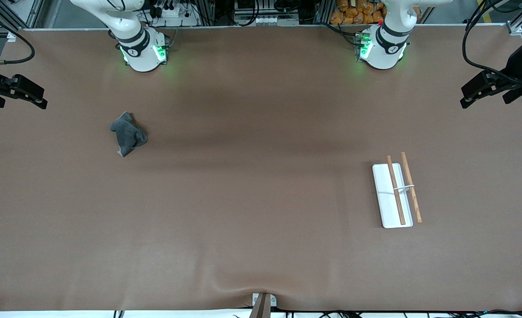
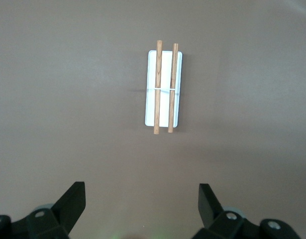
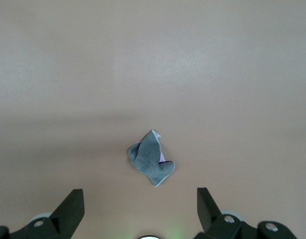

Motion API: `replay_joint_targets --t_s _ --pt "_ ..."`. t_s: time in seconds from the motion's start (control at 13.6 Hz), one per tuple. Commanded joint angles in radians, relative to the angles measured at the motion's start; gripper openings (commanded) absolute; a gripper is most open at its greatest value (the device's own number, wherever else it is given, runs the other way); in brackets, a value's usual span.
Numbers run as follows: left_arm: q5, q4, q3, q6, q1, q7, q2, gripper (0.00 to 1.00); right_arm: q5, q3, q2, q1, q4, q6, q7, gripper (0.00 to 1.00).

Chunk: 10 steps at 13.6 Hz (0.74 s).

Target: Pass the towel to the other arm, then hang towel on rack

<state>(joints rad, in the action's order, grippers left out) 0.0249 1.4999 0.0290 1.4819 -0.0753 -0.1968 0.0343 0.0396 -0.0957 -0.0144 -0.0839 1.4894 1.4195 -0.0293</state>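
The towel (image 1: 128,134) lies crumpled on the table, dark grey face up, toward the right arm's end; in the right wrist view (image 3: 150,159) a sliver of purple shows at its edge. The rack (image 1: 387,194), a white base plate with two brown rods, stands toward the left arm's end and also shows in the left wrist view (image 2: 164,89). My right gripper (image 1: 42,99) is open and empty, up in the air over its end of the table, apart from the towel (image 3: 140,196). My left gripper (image 1: 464,96) (image 2: 142,194) is open and empty, high over its end, apart from the rack.
The brown table (image 1: 261,212) spreads wide between towel and rack. A small metal bracket (image 1: 263,304) sits at the edge nearest the front camera. Both arm bases (image 1: 141,53) (image 1: 382,51) stand at the edge farthest from it, with cables and orange items (image 1: 358,11) past them.
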Motion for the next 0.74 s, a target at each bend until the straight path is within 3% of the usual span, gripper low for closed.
replay_joint_targets --t_s 0.0,0.66 --pt "0.018 -0.006 -0.006 -0.02 -0.009 0.01 0.01 1.0 -0.001 -0.012 0.008 -0.011 -0.02 -0.016 0.002 1.0" --pt "0.02 0.003 -0.004 -0.038 -0.011 0.007 0.016 1.0 0.0 -0.012 0.033 -0.007 -0.008 -0.019 0.015 1.0"
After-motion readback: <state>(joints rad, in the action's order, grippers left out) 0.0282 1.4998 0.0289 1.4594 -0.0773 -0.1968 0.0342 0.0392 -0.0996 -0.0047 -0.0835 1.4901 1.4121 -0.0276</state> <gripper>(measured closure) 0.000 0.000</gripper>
